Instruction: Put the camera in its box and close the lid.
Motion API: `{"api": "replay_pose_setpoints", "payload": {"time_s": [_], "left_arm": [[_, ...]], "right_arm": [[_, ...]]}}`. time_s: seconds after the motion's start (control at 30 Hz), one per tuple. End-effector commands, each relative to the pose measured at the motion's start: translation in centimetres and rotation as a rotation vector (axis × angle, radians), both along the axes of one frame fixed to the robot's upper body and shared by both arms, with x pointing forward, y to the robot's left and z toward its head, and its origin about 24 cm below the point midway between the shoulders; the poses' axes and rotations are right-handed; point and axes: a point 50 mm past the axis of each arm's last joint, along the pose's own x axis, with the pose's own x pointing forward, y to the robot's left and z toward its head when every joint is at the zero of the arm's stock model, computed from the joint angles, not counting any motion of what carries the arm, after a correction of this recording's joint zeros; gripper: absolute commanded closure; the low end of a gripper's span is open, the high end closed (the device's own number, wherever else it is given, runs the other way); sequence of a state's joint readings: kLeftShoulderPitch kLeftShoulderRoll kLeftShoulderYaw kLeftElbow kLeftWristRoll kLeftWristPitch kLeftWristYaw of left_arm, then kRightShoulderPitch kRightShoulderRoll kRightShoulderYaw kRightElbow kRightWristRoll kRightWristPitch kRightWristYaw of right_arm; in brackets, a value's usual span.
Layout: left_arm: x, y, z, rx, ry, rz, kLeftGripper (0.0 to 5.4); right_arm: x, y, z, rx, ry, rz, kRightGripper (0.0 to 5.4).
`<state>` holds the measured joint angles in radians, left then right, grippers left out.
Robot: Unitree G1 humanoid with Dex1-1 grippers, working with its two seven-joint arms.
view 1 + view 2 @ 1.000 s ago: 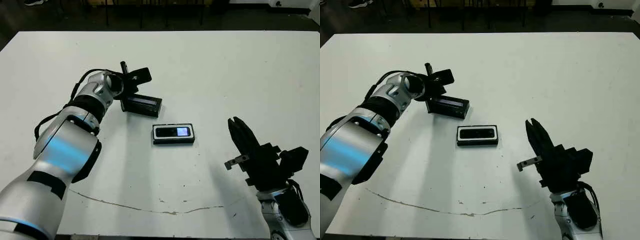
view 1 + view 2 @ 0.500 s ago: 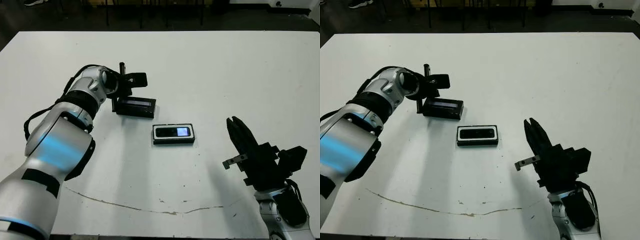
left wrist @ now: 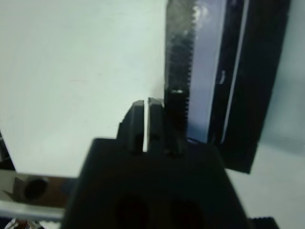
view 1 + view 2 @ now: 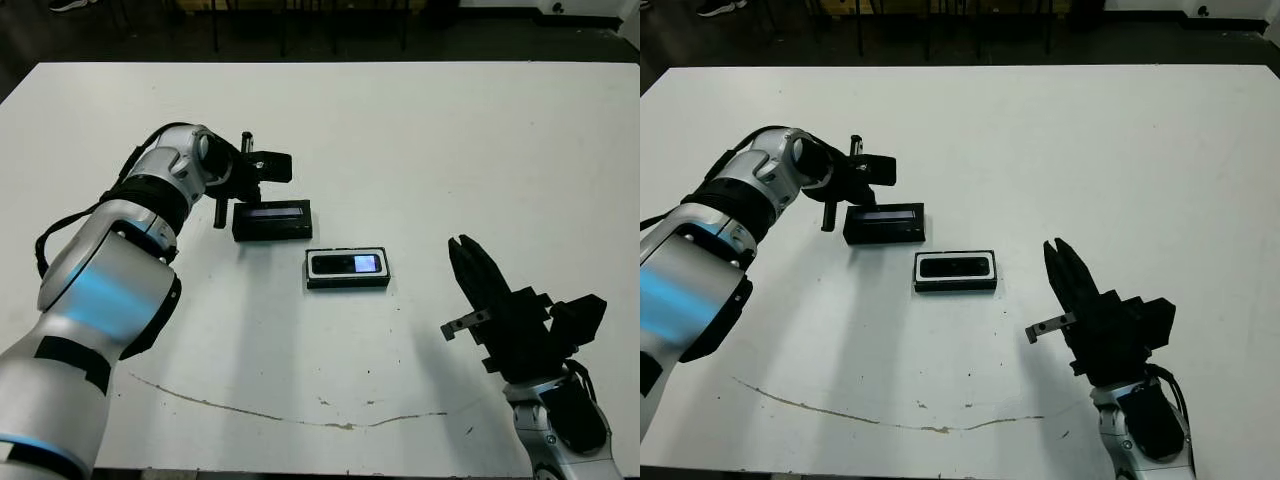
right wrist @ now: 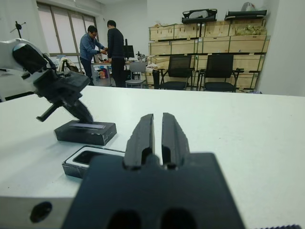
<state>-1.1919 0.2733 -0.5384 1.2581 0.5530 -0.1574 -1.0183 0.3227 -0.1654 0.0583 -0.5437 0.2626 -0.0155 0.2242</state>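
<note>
Risk: left gripper [image 4: 243, 190], closed empty, touches the lid [image 4: 272, 220] and may push it away from the box [image 4: 347, 268]; right gripper [image 4: 470, 272] is closed too.

A workshop or lab: stacked wooden crates [image 5: 205, 40], black office chairs [image 5: 220, 71], two people [image 5: 102, 47] at a far bench.

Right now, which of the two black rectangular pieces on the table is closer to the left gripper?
The lid, the piece with the pale strip along its face, lies right by the left gripper. The box with the camera inside lies farther away.
</note>
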Motion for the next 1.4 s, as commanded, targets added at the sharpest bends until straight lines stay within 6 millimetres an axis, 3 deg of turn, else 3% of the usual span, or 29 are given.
{"api": "replay_pose_setpoints", "payload": {"time_s": [0.03, 0.6, 0.9, 1.4], "left_arm": [[-0.8, 1.0, -1.5, 0.002, 0.106, 0.023, 5.40], [-2.5, 2.5, -0.6, 0.037, 0.260, -0.097, 5.40], [-3.3, 2.3, -0.7, 0.079, 0.322, -0.117, 5.40], [-5.8, 1.0, -1.1, -0.003, 0.368, -0.245, 5.40]], "right_arm": [[-1.2, -0.2, -1.4, 0.003, 0.092, -0.035, 5.39], [-1.0, -0.2, -1.5, 0.004, 0.102, -0.028, 5.39], [-0.9, -0.1, -1.6, 0.009, 0.092, -0.026, 5.39], [-0.9, 0.1, -1.8, 0.011, 0.103, -0.033, 5.39]]}}
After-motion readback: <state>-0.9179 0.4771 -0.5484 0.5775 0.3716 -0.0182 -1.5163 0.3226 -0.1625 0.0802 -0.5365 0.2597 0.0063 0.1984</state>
